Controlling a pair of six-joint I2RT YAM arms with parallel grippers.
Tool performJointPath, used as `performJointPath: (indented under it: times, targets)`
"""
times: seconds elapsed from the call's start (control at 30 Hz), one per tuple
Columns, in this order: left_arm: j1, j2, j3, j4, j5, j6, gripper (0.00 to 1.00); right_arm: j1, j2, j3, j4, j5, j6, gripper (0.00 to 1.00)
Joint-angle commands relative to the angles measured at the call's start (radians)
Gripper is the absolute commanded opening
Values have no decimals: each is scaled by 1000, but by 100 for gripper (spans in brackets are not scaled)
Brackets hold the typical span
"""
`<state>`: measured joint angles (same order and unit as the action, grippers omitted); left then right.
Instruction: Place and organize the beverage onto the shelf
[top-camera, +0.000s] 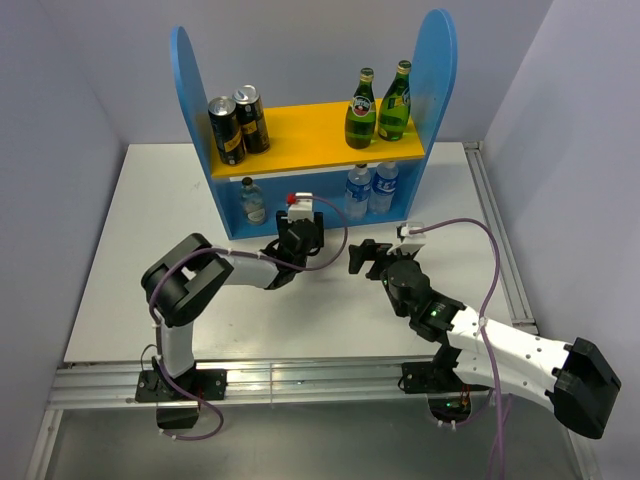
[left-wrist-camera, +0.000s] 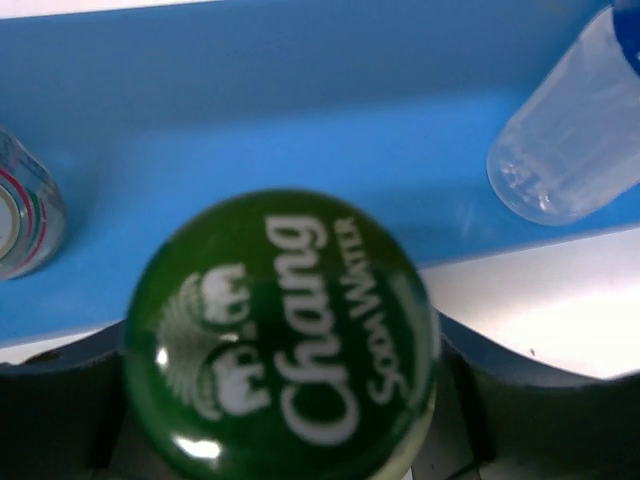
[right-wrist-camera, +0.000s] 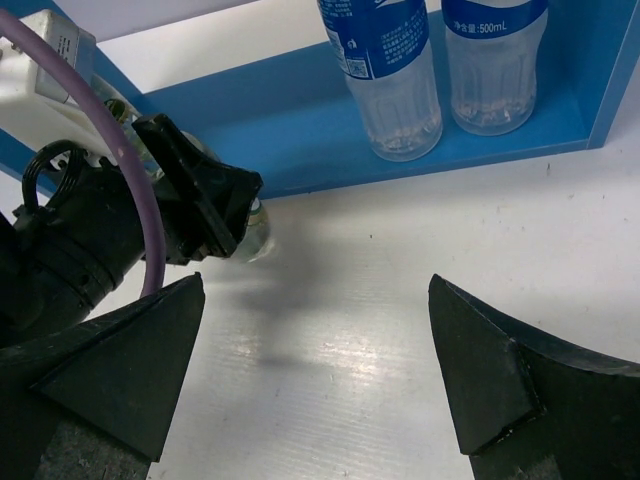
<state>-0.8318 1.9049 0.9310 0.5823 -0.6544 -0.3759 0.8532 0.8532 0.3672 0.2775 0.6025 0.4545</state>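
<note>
My left pincer (top-camera: 300, 232) grips an upright, green-capped squat bottle (left-wrist-camera: 280, 335) at the blue shelf's (top-camera: 190, 90) lower edge, where another squat bottle (top-camera: 253, 200) and two water bottles (top-camera: 358, 190) stand below two green bottles (top-camera: 361, 110).

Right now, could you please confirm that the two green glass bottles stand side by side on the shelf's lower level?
Not quite: the two green glass bottles stand side by side on the shelf's orange-yellow upper board, not its lower level, as the top external view shows.

Cap (left-wrist-camera: 280, 335): "Chang Soda Water"; btl label (right-wrist-camera: 495, 15): "500mL"
</note>
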Motion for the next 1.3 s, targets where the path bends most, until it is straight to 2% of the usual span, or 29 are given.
performJointPath:
  times: [0.0,0.03,0.07,0.1,0.37,0.63,1.03,1.17,1.27]
  targets:
    - [10,-4,31,30,4,3,33,6,-14,21,38,19,-8,100]
    - [10,-9,31,27,-1,5,11,6,-13,21,42,19,-8,100]
    - [10,-23,31,24,-11,8,1,4,-8,22,43,17,-10,100]
    - [10,-32,31,21,-17,15,0,6,-2,25,43,16,-10,100]
    - [31,-122,71,14,-48,94,0,4,20,32,49,11,-11,100]
    - [88,-126,121,22,-30,138,0,6,24,32,51,10,-13,100]
    - [187,25,218,88,-11,146,0,6,26,30,51,17,-16,100]
    - [212,80,273,57,16,129,0,4,27,30,52,22,-17,100]
    - [217,102,273,73,12,129,16,6,30,30,54,22,-19,100]
